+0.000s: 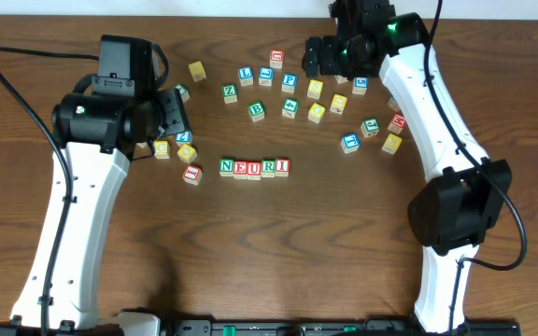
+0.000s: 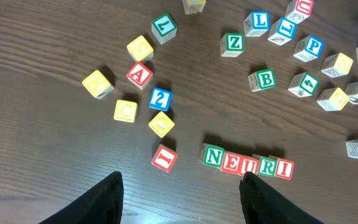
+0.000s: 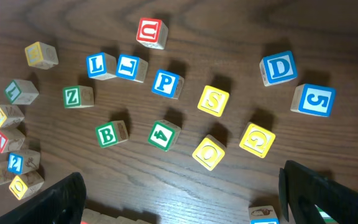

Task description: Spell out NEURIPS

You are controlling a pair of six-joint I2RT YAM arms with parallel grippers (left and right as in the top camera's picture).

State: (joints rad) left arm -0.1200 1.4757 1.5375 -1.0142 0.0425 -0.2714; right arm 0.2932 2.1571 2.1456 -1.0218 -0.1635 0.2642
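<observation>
Five cubes stand in a row reading NEURI [image 1: 255, 167] at the table's middle, also seen in the left wrist view as the NEURI row [image 2: 248, 163]. The blue P cube [image 1: 289, 82] [image 3: 166, 83] lies loose in the far cluster, with a yellow S cube [image 3: 213, 100] just right of it. My left gripper [image 1: 174, 112] [image 2: 182, 190] hovers open to the left of the row, nothing between its fingers. Over the far cluster my right gripper [image 1: 323, 58] [image 3: 185, 193] stands wide open and empty, the P and S beyond its fingertips.
Loose cubes lie scattered: green Z [image 3: 78, 96], green B [image 3: 107, 134], blue D [image 3: 278, 68], red U [image 3: 149, 31], a blue 5 [image 3: 317, 100]. A spare red I [image 2: 164, 158] and several yellow, red and blue cubes sit left of the row.
</observation>
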